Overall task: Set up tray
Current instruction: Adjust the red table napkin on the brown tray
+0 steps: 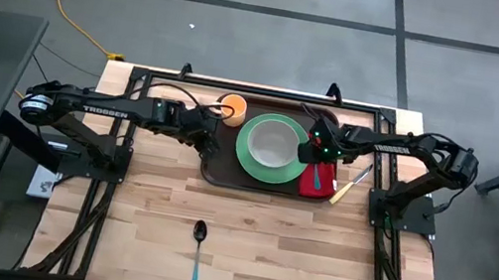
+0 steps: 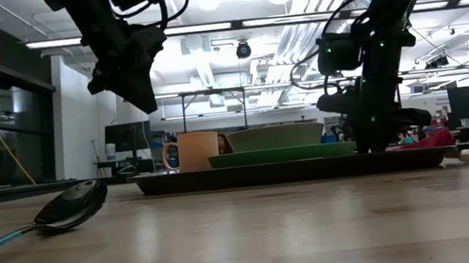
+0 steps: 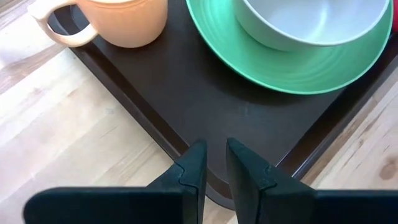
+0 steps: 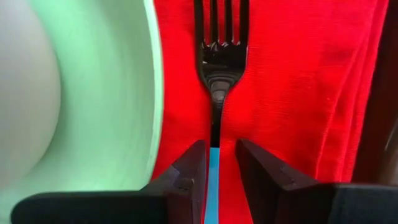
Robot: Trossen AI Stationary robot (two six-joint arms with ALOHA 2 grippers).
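Observation:
The dark brown tray (image 1: 217, 169) lies at the table's far middle. On it stand a green plate (image 1: 249, 156) with a pale bowl (image 1: 274, 142), an orange mug (image 1: 233, 107) and a red napkin (image 1: 322, 180). A fork (image 4: 219, 68) with a black head and blue handle lies on the napkin. My right gripper (image 4: 219, 149) is part open around the fork. My left gripper (image 3: 216, 149) hangs above the tray's near left corner (image 3: 205, 180), its fingers a narrow gap apart with nothing between them. My right gripper has the fork's blue handle (image 4: 214, 157) loose between its two parted fingers, just behind the black neck. The fingers come steeply from above, one on each long side of the handle. The fork's head lies on the red napkin (image 4: 298, 74), beside the green plate's rim (image 4: 134, 93).
A knife with a pale handle (image 1: 350, 184) lies on the table just right of the tray. A spoon with a blue handle (image 1: 198, 249) lies near the table's front middle, with bare wood around it.

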